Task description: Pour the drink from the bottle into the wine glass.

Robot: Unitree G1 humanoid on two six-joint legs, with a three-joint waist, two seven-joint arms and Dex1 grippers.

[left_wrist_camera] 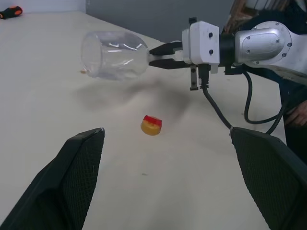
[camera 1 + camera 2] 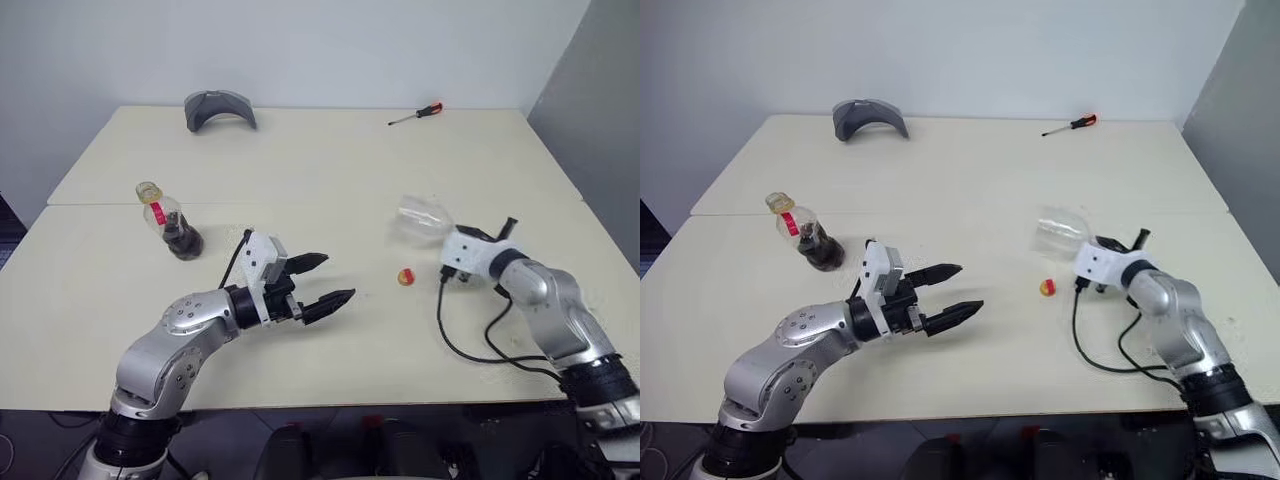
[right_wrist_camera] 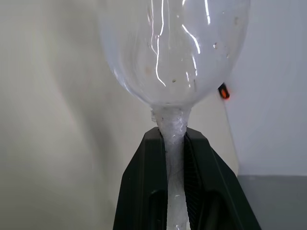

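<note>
The bottle (image 2: 170, 224) stands at the left of the table, leaning a little, with the dark drink (image 2: 183, 241) low in its body. A yellow and red cap (image 2: 406, 276) lies loose on the table between the arms. My right gripper (image 2: 452, 240) is shut on the stem of the wine glass (image 2: 424, 218), which is held almost level above the table with its empty bowl (image 3: 177, 48) pointing away. My left gripper (image 2: 338, 278) hovers open and empty to the right of the bottle, pointing at the cap.
A grey curved object (image 2: 220, 108) lies at the far left of the table (image 2: 320, 170) and a red-handled screwdriver (image 2: 417, 114) at the far right. A black cable (image 2: 470, 350) hangs in a loop under my right arm.
</note>
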